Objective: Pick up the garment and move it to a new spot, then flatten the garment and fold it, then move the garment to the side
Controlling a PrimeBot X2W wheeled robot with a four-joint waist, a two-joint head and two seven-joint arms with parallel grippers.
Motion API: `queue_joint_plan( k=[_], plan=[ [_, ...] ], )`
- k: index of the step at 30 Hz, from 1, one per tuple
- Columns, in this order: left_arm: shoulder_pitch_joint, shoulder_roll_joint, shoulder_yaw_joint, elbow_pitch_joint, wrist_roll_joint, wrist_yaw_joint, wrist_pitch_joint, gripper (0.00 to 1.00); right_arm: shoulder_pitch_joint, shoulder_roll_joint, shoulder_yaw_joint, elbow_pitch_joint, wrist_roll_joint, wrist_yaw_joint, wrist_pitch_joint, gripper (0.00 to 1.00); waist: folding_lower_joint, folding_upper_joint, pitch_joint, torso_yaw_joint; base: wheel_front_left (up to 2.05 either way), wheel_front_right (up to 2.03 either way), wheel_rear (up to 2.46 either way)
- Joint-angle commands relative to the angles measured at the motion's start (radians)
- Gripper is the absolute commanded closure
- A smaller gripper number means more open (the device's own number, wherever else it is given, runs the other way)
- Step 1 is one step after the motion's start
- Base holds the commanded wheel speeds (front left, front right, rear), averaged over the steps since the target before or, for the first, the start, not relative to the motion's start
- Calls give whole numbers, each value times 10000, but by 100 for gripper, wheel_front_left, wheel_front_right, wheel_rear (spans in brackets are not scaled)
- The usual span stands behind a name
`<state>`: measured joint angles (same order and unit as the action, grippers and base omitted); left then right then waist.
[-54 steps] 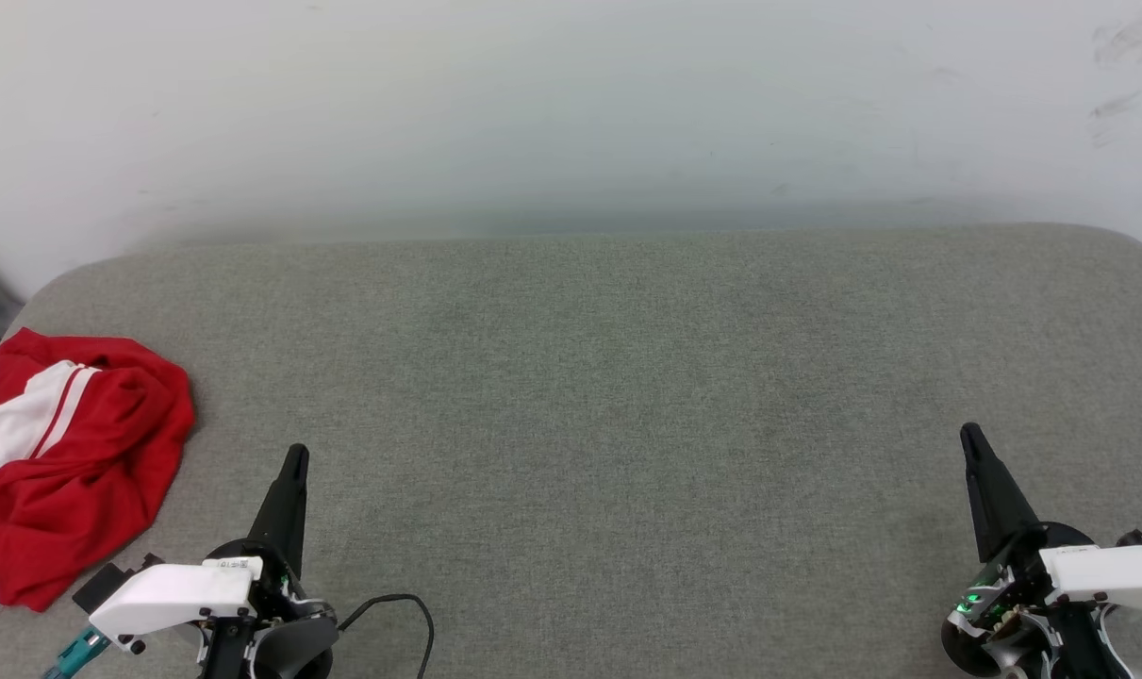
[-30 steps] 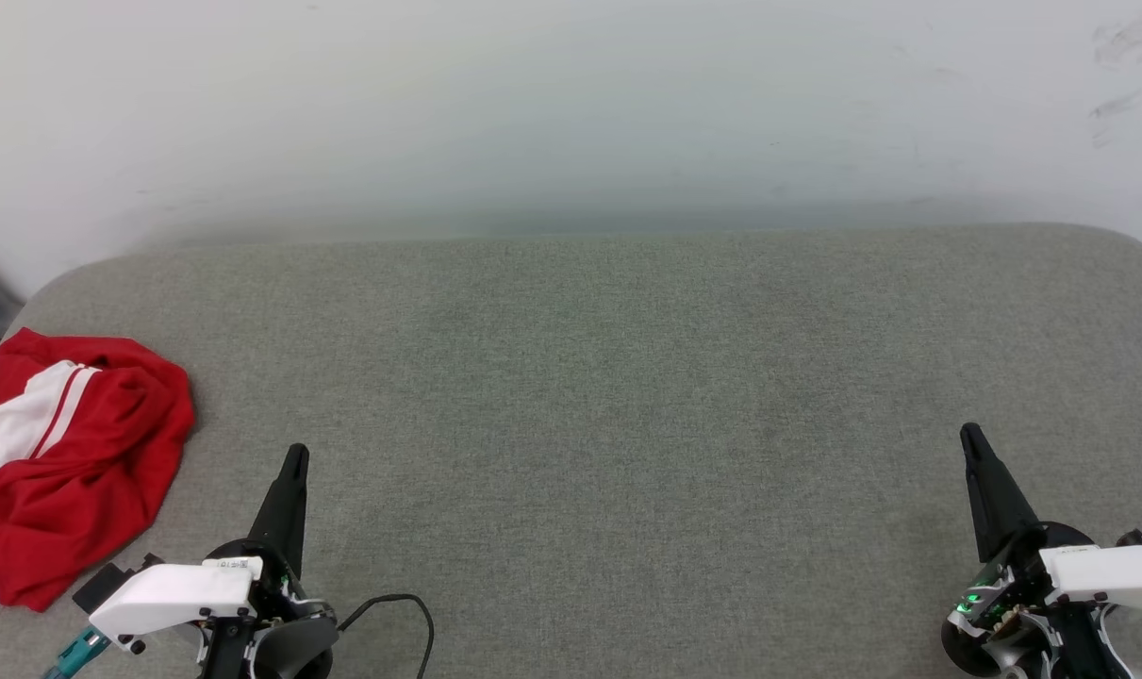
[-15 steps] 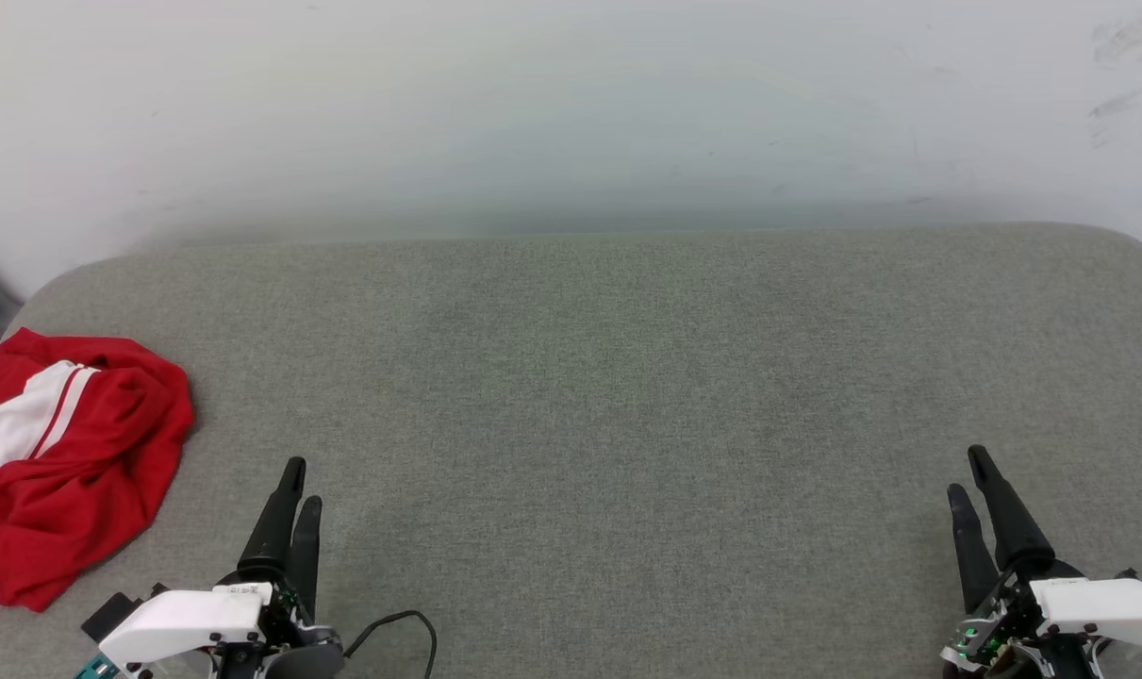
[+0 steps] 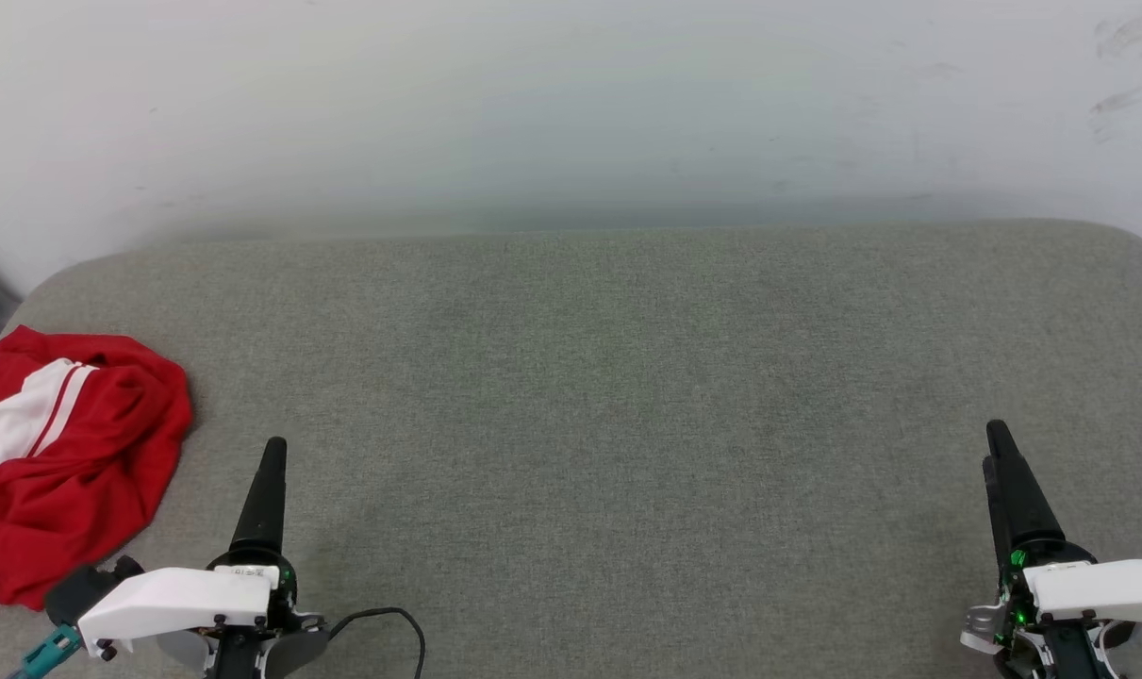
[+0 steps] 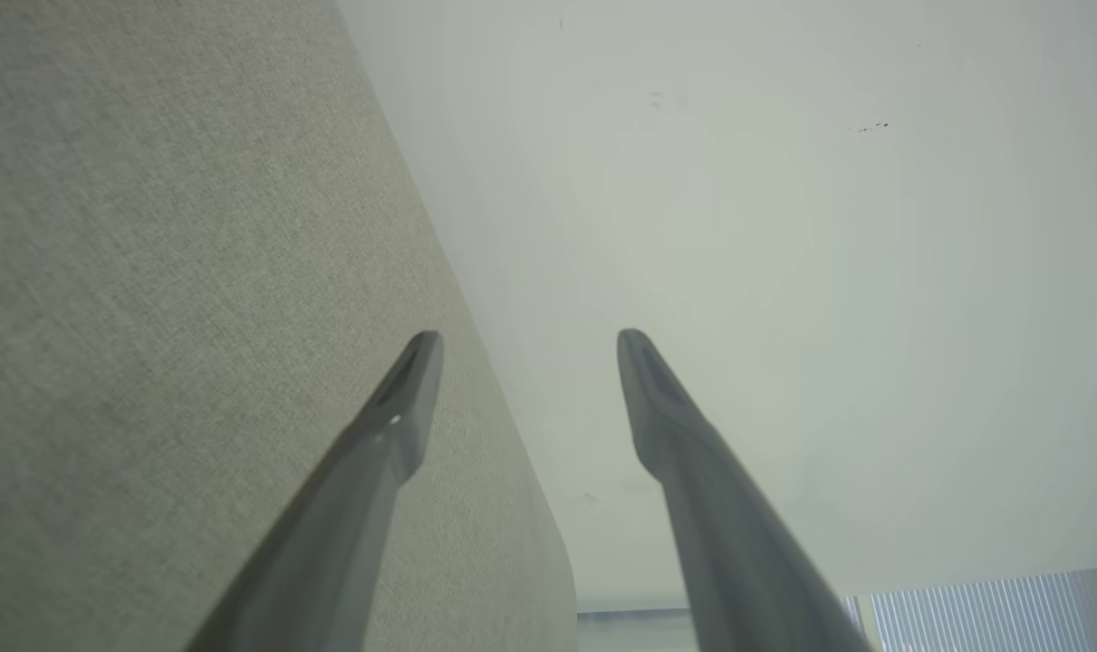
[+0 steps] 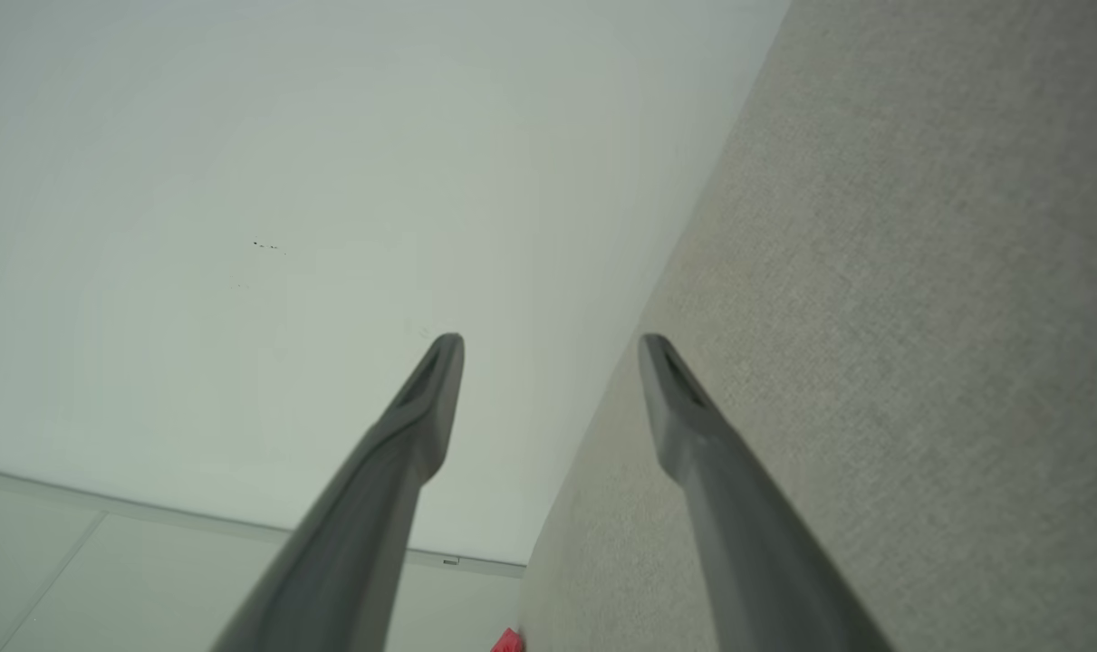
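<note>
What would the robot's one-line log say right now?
stage: before pickup | garment: crumpled, left end of grey surface | left tool: open, empty | right tool: open, empty

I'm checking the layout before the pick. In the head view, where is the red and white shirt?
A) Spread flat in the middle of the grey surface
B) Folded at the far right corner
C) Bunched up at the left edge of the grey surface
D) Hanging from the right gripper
C: the garment lies crumpled at the left edge of the grey surface, to the left of the left gripper and not touching it.
</note>
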<state>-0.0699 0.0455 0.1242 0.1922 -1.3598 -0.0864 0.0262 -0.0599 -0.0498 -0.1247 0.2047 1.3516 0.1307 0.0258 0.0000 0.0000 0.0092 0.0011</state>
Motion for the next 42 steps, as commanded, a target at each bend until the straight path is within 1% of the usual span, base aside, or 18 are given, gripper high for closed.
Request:
queue_joint_plan(
  k=[1, 8, 16, 17, 23, 35, 42],
  plan=[
    [-128, 30, -85, -352, 570, 150, -124, 0, -73, -6, -15, -373, -567, 0, -114, 0, 0, 0, 9, 3, 0, 0, 0],
    [-27, 33, -443, -794, 2172, 725, -413, 0, 10, -7, 161, -933, -2301, 0, -403, 0, 0, 0, 60, 10, 0, 0, 0],
    [12, 37, -809, -1010, 3821, 1149, -714, 0, 144, -7, 384, -1245, -4053, 0, -710, 0, 0, 0, 132, 47, 0, 0, 0],
    [12, 37, -809, -1010, 3821, 1149, -714, 0, 144, -7, 384, -1245, -4053, 0, -710, 0, 0, 0, 132, 47, 0, 0, 0],
    [87, 38, -983, -1075, 4866, 1400, -929, 0, 269, -7, 493, -1317, -5139, 0, -922, 0, 0, 0, 144, 69, 0, 0, 0],
    [237, 89, -1378, -1133, 6851, 1716, -1316, 0, 477, -7, 621, -1429, -6875, 0, -1306, 0, 0, 0, 132, 82, 0, 0, 0],
    [372, 150, -1616, -1172, 7734, 1961, -1523, 0, 603, -8, 657, -1531, -7757, 0, -1515, 0, 0, 0, 84, 58, 0, 0, 0]
  ],
)
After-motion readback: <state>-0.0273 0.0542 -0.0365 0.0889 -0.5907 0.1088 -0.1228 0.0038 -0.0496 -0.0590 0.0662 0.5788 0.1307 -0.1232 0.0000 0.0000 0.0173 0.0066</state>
